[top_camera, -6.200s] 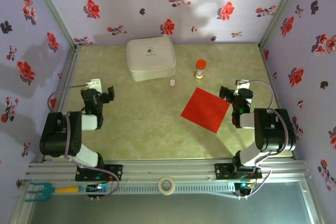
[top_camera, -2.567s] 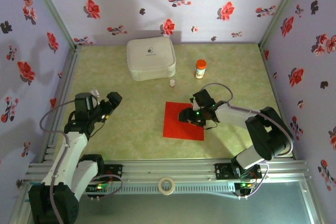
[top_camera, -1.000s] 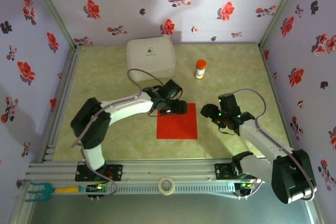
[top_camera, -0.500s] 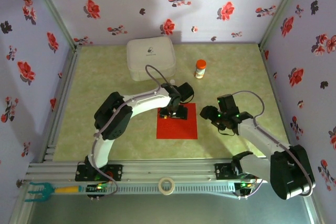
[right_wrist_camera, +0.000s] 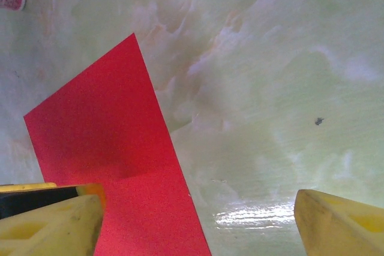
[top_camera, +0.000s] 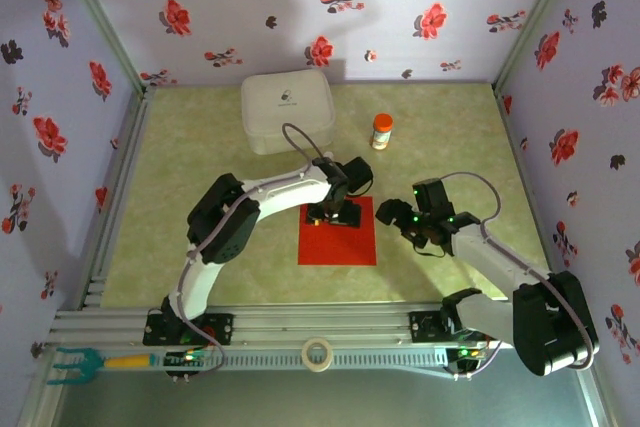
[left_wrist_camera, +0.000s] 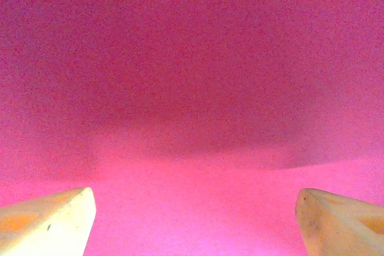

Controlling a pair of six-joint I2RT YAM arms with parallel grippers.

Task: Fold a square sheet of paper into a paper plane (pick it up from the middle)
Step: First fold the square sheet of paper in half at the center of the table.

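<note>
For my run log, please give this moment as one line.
left end effector: open, over far part of red paper sheet | right end effector: open, over table beside sheet's right edge | sheet: flat, unfolded

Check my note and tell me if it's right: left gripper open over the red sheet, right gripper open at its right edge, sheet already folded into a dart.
Wrong on the fold. The top external view shows the square sheet of paper lying as a flat, unfolded square. The rest stands: left gripper open over it, right gripper open at its right edge.
</note>
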